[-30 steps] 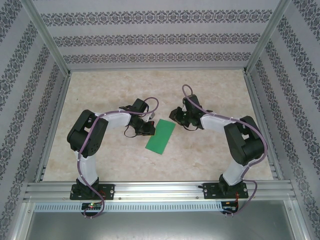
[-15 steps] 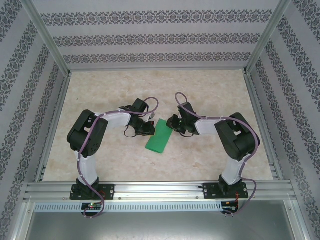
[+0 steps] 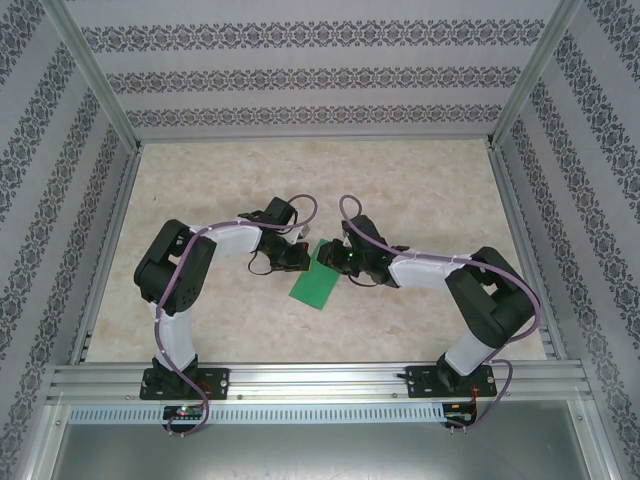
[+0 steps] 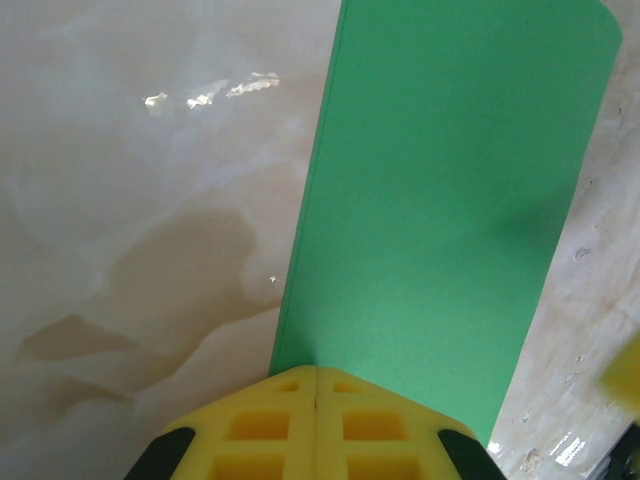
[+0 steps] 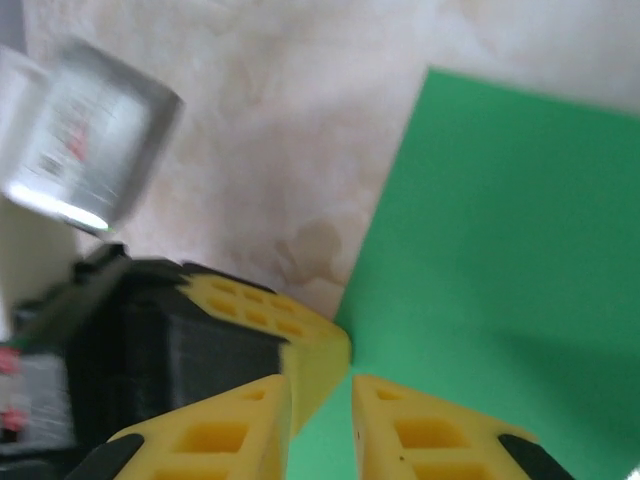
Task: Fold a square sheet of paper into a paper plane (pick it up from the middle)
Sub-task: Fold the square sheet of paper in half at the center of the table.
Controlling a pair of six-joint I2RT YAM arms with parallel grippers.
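Observation:
The square sheet of paper (image 3: 316, 287) lies flat on the table as a bright green long rectangle with a crease along one long side. The paper plane is out of view. My left gripper (image 3: 300, 258) is shut, its yellow tips (image 4: 316, 372) resting on the left long edge of the sheet (image 4: 450, 200). My right gripper (image 3: 332, 258) hangs over the sheet's far right end. Its jaws (image 5: 321, 404) stand slightly open, with green paper (image 5: 500, 250) showing through the gap. The left gripper's fingers (image 5: 275, 320) lie close beside the right fingertips.
The marbled beige table (image 3: 420, 180) is boxed in by an aluminium frame (image 3: 300, 375) and patterned walls. A blurred silver part of the left arm (image 5: 80, 150) crosses the right wrist view's upper left.
The right arm has swung left and reached over the far right end of the green sheet. The left arm and the sheet have not moved.

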